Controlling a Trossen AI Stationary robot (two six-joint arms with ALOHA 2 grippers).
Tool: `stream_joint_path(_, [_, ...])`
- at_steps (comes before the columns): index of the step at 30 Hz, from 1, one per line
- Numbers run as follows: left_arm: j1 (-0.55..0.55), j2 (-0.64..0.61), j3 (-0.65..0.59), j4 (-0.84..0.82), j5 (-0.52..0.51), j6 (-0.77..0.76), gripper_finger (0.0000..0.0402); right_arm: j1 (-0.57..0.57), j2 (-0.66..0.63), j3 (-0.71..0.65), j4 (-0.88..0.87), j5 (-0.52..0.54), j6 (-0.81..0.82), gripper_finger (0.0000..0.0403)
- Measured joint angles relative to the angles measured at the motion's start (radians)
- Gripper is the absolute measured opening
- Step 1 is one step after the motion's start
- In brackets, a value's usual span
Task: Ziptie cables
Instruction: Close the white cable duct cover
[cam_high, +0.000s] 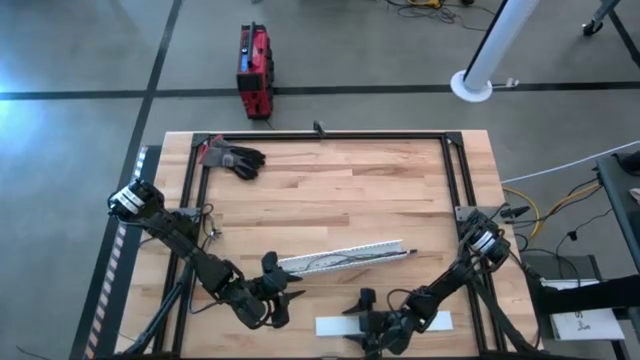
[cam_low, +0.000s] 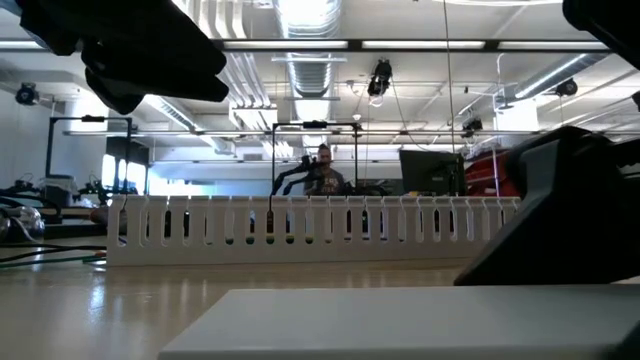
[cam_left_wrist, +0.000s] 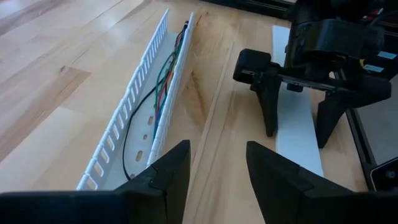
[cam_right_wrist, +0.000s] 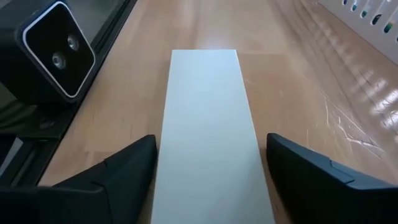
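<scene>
From the high view I see the table (cam_high: 330, 190) with the white slotted channel (cam_high: 345, 257) lying a little aslant toward the near edge, about midway between the side edges. The cables (cam_high: 335, 262) lie inside it along its length. My left gripper (cam_high: 283, 298) sits just off the channel's left end, near the front edge. My right gripper (cam_high: 368, 325) hovers at the left end of a flat white strip (cam_high: 385, 324) that lies along the front edge. A dark glove (cam_high: 233, 157) rests at the far left corner.

In the low view the slotted channel (cam_low: 310, 228) stands across the middle of the surface, the flat strip (cam_low: 400, 320) in front of it; a person shows far off in the room behind.

The left wrist view shows my left fingers (cam_left_wrist: 165, 180) spread apart, holding nothing, beside the channel (cam_left_wrist: 146, 106); dark, green and grey cables (cam_left_wrist: 160, 84) run inside it. The right gripper (cam_left_wrist: 298, 127) stands beyond, spread over the strip (cam_left_wrist: 297, 134).

The right wrist view shows my right fingers (cam_right_wrist: 127, 168) wide on either side of the strip (cam_right_wrist: 208, 124), not touching it.
</scene>
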Motion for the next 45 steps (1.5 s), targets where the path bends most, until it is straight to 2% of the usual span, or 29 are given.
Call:
stream_joint_path(10, [0.0, 0.0, 0.0, 0.004, 0.0, 0.0, 0.0135, -0.007, 0.019, -0.003, -0.004, 0.001, 0.044, 0.0223])
stream_joint_path(17, [0.0, 0.0, 0.0, 0.004, -0.003, 0.028, 0.0127, -0.008, 0.021, -0.004, -0.001, 0.0, 0.043, 0.0225])
stream_joint_path(21, [0.005, 0.0, -0.011, 0.006, -0.044, 0.037, 0.0133, -0.01, 0.021, -0.005, 0.002, 0.0, 0.036, 0.0224])
stream_joint_path(25, [0.021, 0.0, -0.02, 0.003, -0.053, 0.03, 0.016, -0.011, 0.021, -0.006, 0.006, -0.001, 0.036, 0.022])
stream_joint_path(29, [0.066, 0.0, -0.029, 0.001, -0.024, 0.037, 0.0205, -0.011, 0.021, -0.006, 0.009, -0.003, 0.033, 0.022])
stream_joint_path(36, [0.18, 0.0, -0.037, -0.007, 0.127, 0.136, 0.0303, -0.012, 0.021, -0.007, 0.012, -0.009, 0.025, 0.022])
stream_joint_path(39, [0.218, 0.0, -0.038, -0.006, 0.143, 0.214, 0.0338, -0.012, 0.021, -0.007, 0.013, -0.011, 0.025, 0.022])
stream_joint_path(42, [0.252, 0.0, -0.038, -0.007, 0.162, 0.233, 0.0362, -0.012, 0.021, -0.007, 0.013, -0.011, 0.025, 0.022])
stream_joint_path(45, [0.279, 0.0, -0.038, -0.006, 0.229, 0.237, 0.0374, -0.012, 0.021, -0.007, 0.013, -0.011, 0.026, 0.022])
